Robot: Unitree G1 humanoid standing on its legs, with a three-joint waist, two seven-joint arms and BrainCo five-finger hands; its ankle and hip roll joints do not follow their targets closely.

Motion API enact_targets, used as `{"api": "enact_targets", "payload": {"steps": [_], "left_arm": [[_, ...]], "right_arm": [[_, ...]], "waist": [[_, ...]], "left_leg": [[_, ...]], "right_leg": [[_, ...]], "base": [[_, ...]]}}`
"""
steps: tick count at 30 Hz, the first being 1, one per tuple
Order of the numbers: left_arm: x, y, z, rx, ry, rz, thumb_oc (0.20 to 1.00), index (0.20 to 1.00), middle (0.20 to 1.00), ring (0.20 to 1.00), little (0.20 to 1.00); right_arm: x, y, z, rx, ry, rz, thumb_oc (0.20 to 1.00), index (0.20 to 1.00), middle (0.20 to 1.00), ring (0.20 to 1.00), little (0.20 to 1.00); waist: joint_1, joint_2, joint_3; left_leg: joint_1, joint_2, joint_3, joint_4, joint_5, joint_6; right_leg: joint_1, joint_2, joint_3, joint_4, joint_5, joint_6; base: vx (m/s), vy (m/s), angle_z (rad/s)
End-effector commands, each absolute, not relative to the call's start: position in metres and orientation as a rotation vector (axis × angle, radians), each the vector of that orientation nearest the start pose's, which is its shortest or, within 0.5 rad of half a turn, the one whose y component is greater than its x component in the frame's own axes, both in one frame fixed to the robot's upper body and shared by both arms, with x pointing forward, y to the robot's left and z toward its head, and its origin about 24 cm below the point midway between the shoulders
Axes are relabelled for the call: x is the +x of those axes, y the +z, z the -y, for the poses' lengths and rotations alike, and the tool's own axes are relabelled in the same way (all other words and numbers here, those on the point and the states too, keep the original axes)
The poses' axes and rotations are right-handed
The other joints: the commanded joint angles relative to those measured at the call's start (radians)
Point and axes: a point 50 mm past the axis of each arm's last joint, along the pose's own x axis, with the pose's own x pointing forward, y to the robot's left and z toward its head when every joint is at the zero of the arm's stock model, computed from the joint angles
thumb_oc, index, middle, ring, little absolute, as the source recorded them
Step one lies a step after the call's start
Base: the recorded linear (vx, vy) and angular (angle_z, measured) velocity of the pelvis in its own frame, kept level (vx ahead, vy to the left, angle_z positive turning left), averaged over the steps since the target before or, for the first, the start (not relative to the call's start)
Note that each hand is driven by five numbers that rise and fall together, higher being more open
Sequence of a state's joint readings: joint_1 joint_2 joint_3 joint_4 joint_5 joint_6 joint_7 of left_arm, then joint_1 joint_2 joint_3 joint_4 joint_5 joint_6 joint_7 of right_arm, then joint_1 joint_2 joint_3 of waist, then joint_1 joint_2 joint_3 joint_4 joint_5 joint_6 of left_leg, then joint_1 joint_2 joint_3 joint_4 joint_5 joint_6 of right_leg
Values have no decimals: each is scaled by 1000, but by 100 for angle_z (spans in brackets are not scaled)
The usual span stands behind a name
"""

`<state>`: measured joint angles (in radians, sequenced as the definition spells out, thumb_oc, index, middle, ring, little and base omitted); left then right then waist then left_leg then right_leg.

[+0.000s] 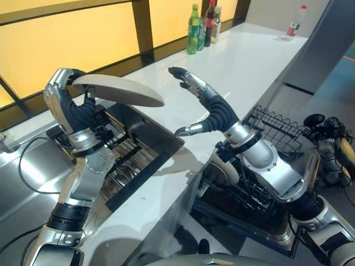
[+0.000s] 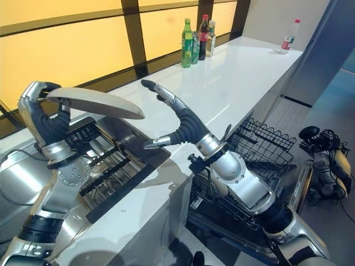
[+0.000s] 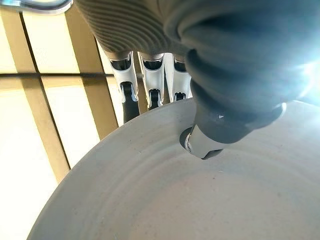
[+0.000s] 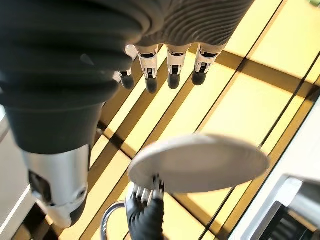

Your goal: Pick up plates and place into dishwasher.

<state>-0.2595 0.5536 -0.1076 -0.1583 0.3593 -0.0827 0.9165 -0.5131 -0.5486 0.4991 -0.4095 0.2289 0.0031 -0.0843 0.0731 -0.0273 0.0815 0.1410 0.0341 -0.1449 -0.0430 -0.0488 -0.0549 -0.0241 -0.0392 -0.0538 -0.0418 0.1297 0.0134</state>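
Tabletop (image 1: 249, 61): long white surface, bottles (image 1: 201, 26) at its far end, well apart from the work
Dishwasher rack (image 2: 260, 147): dark wire basket pulled out low at the robot's right, below the tabletop edge
Sink (image 1: 130, 147): steel basin directly under the lifted plate
Plate (image 1: 119, 90): pale, stiff and likely breakable, smooth so probably slippery; held aloft at a tilt, best taken by the rim
Left hand (image 1: 69, 102): fingers and thumb pinch the plate's rim
Right hand (image 2: 177, 119): spread and empty, just beside the plate

Kitchen, long white counter (image 1: 244, 61), sink (image 1: 138, 147), bottles (image 1: 202, 25), open dishwasher rack (image 1: 272, 130)
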Motion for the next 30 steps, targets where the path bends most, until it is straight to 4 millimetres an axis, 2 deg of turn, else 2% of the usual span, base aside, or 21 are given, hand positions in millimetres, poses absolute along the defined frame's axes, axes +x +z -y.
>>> {"api": "enact_targets", "payload": {"steps": [1,6,10,21,22,23,24,30], "left_arm": [[263,217,-183,474,570,996,200,200,200,200,200],[256,223,-156,374,378,1034,200,200,200,200,200],[250,227,-144,347,277,1058,200,200,200,200,200],[244,221,-140,301,159,1044,200,200,200,200,200],[245,220,-139,303,157,1043,200,200,200,200,200],[245,220,-139,304,158,1043,200,200,200,200,200],[245,220,-138,303,159,1042,200,200,200,200,200],[248,221,-136,309,171,1049,200,200,200,200,200]], "right_arm": [[238,237,61,-283,640,837,1000,1000,1000,1000,1000],[234,244,55,-327,642,884,1000,1000,1000,1000,1000],[232,249,56,-350,626,917,1000,1000,1000,1000,1000],[233,250,61,-368,628,929,1000,1000,1000,1000,1000],[233,250,61,-371,628,928,875,875,875,875,875],[234,250,60,-375,631,925,564,564,564,564,564],[235,250,59,-381,635,924,200,200,200,200,200],[236,250,54,-437,668,916,200,200,200,200,200]], "waist": [[26,-25,-71],[29,-23,-69],[29,-20,-70],[36,-17,-75],[37,-17,-75],[37,-17,-76],[38,-18,-76],[39,-19,-80]], "left_leg": [[-77,-85,-3,34,-17,30],[-83,-85,-4,28,-15,31],[-85,-84,-4,23,-13,31],[-95,-88,-10,24,-15,36],[-94,-89,-12,24,-15,37],[-94,-90,-13,23,-15,37],[-94,-90,-14,23,-14,37],[-94,-89,-17,19,-10,39]], "right_leg": [[94,-80,-13,91,-191,121],[96,-80,-22,82,-189,122],[95,-81,-26,80,-188,123],[91,-87,-30,76,-183,129],[92,-87,-29,76,-183,129],[92,-87,-28,75,-182,128],[92,-88,-27,75,-182,128],[96,-88,-27,69,-179,126]], "base": [[-60,-34,5],[-53,-21,7],[-32,-2,6],[-6,2,0],[0,0,0],[0,0,0],[0,0,0],[0,0,0]]}}
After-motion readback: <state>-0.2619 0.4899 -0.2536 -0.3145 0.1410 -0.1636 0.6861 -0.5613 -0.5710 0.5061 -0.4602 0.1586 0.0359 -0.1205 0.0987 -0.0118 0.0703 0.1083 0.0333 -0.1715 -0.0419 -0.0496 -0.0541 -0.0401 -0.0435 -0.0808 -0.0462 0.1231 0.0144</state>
